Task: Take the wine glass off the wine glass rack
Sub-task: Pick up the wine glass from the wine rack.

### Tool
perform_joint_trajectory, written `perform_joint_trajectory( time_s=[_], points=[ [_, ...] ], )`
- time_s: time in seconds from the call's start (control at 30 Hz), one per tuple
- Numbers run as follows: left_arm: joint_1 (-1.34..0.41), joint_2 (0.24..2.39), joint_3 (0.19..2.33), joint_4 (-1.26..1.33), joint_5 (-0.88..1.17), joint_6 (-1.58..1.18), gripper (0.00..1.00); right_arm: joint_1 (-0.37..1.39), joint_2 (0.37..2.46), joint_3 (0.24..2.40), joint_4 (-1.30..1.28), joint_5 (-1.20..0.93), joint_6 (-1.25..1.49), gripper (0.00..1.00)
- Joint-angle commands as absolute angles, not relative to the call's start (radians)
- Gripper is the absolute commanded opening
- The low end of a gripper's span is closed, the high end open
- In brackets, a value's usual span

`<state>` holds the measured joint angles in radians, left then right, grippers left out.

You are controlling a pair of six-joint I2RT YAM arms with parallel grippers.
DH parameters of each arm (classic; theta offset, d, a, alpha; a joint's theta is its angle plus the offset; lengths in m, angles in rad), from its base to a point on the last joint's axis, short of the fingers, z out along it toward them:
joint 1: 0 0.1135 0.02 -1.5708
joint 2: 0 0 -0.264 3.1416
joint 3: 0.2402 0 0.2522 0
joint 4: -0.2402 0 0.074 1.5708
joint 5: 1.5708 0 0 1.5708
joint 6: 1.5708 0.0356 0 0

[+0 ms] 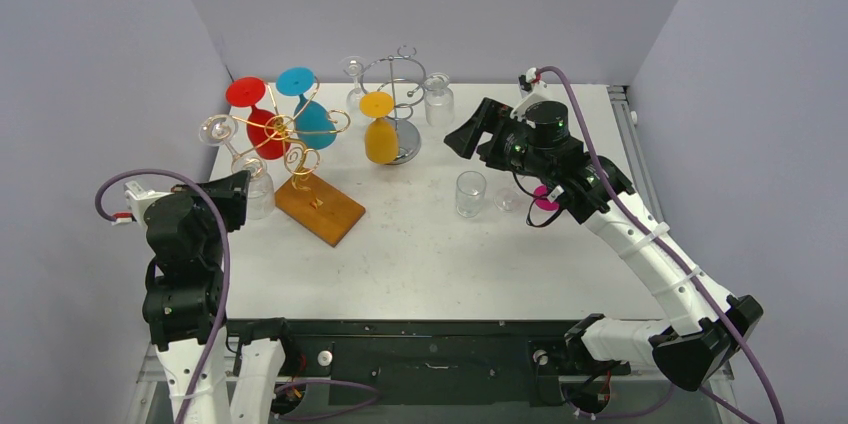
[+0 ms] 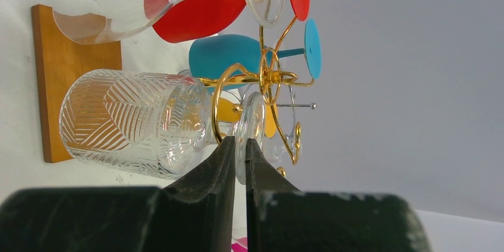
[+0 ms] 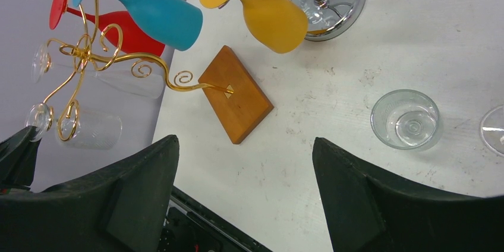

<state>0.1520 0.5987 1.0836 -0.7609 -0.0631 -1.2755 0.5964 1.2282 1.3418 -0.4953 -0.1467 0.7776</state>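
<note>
A gold wire wine glass rack (image 1: 285,134) on a wooden base (image 1: 322,207) holds a red glass (image 1: 262,130), a blue glass (image 1: 314,120), a plain clear glass (image 1: 216,129) and a patterned clear glass (image 1: 258,190), all hanging upside down. My left gripper (image 1: 238,192) is shut on the round foot (image 2: 254,122) of the patterned glass (image 2: 131,122), which still hangs in a gold loop (image 2: 221,94). My right gripper (image 1: 468,134) is open and empty, held above the table right of the racks (image 3: 243,140).
A silver rack (image 1: 402,94) at the back holds a yellow glass (image 1: 381,136) and clear glasses. A clear tumbler (image 1: 470,192), a small clear glass (image 1: 508,200) and a pink piece (image 1: 545,197) stand on the table under the right arm.
</note>
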Motion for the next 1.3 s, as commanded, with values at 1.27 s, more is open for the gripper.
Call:
perform_joint_trajectory(
  time_s=[1.27],
  points=[
    [0.150, 0.617, 1.165, -0.625, -0.178, -1.329, 0.00, 0.586, 1.205, 1.353, -0.465, -0.152, 0.757, 0.78]
  ],
)
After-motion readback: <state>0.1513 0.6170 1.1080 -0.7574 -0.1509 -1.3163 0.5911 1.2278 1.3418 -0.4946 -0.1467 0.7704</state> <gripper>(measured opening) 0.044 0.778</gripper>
